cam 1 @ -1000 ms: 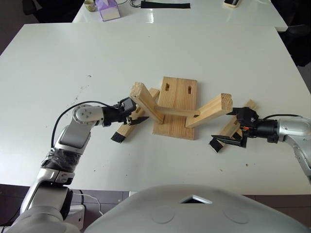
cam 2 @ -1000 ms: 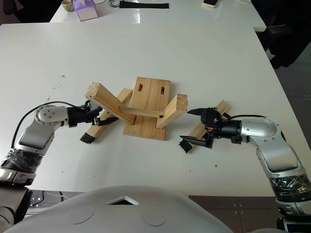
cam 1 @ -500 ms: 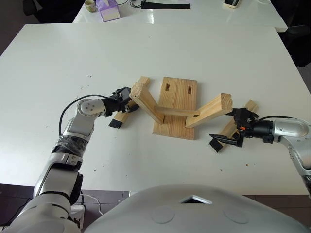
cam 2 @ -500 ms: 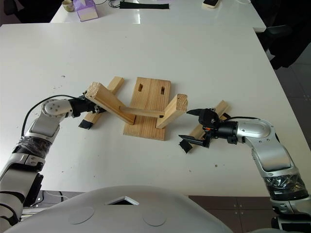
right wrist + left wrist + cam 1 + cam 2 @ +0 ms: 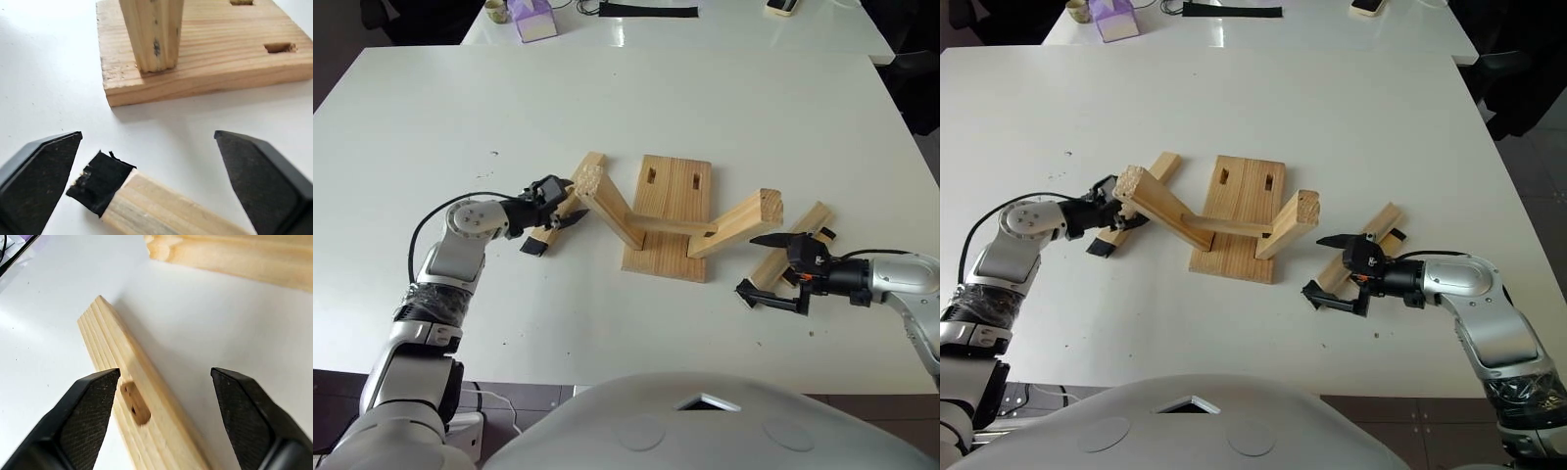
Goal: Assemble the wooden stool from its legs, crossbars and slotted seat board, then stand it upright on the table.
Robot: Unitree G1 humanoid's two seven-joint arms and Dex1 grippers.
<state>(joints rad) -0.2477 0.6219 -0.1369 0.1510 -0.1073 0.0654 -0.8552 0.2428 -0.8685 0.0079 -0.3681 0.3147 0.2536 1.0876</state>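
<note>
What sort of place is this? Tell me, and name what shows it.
Probably an office or lab workroom: a broad white table, a second table behind it bearing a tissue box and a cup.

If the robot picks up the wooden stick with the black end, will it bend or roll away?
Probably neither. The stick looks like solid square-edged wood, so it should stay stiff. It lies on a flat side on the table, so a push would likely slide it, not roll it. It looks thin, so probably light for the right gripper.

L leg [image 5: 591,164], board [image 5: 671,196] ctr, R leg [image 5: 811,220]
</note>
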